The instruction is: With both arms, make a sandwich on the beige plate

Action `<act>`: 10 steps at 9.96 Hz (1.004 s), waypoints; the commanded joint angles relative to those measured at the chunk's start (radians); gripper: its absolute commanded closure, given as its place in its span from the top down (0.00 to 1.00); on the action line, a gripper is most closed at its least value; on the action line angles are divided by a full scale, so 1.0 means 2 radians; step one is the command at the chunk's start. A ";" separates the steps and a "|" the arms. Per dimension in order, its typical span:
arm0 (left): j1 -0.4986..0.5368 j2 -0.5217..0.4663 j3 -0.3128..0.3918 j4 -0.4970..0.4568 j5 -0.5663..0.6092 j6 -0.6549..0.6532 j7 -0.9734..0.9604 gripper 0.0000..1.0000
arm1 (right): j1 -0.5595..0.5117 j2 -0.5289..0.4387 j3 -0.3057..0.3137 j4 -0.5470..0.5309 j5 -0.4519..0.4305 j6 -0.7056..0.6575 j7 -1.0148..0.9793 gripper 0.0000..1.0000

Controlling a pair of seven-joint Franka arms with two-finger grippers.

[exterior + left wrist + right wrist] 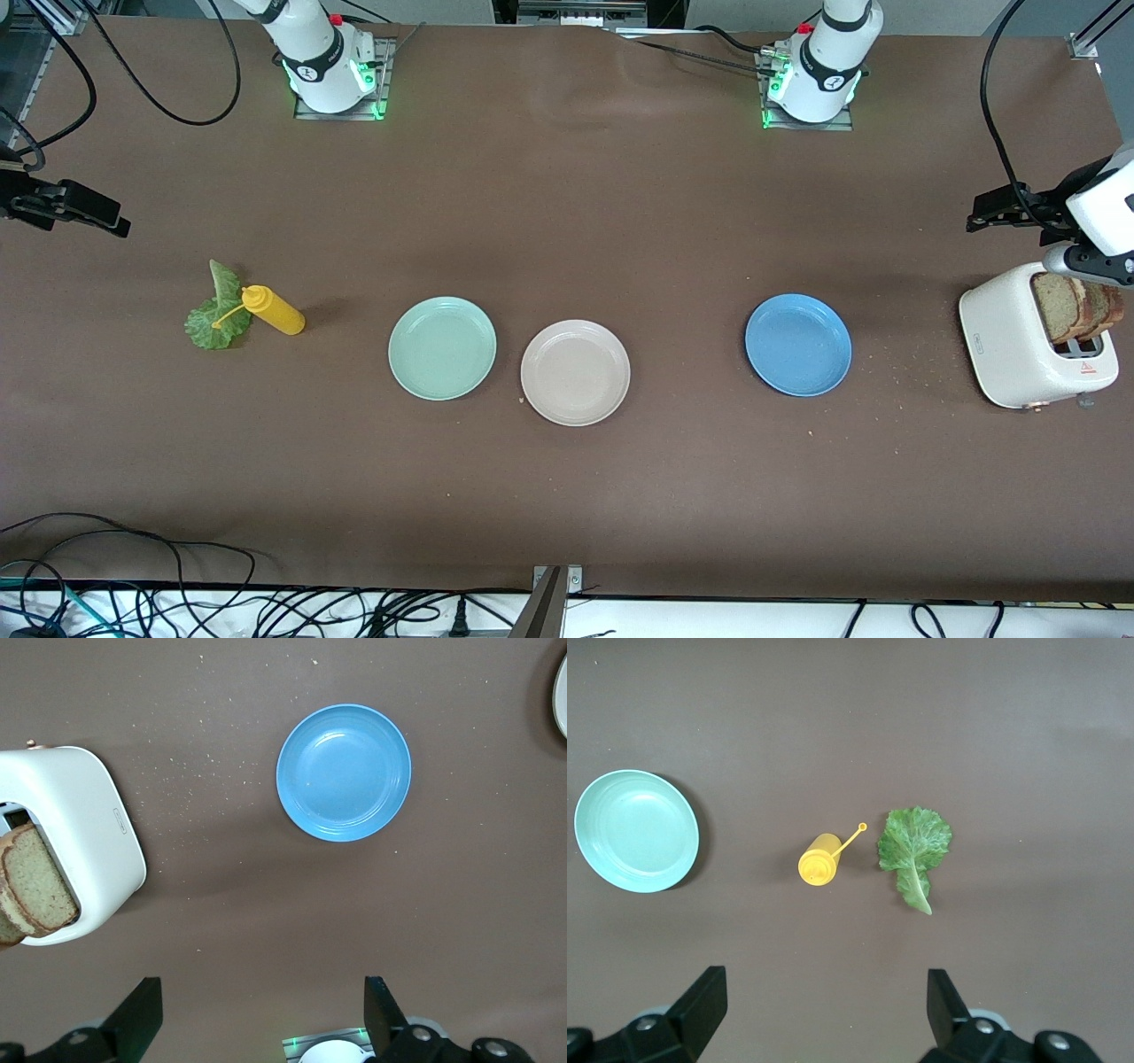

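The beige plate (575, 372) lies bare at the table's middle, between a mint green plate (442, 347) and a blue plate (798, 345). Two brown bread slices (1076, 306) stand in a white toaster (1019, 350) at the left arm's end; the left wrist view shows the bread slices (40, 881) too. A green lettuce leaf (217, 310) lies flat at the right arm's end. My left gripper (263, 992) hangs open and empty, high over the table beside the toaster. My right gripper (826, 985) hangs open and empty, high over the lettuce leaf (915, 850).
A yellow squeeze bottle (276, 310) lies on its side against the lettuce. Crumbs are scattered between the blue plate (344, 771) and the toaster (97, 815). Cables run along the table's near edge and its corners.
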 commanded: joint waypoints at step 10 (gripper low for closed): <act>0.112 0.058 0.010 0.005 0.046 0.039 0.013 1.00 | -0.004 -0.002 0.004 -0.005 -0.007 0.005 0.005 1.00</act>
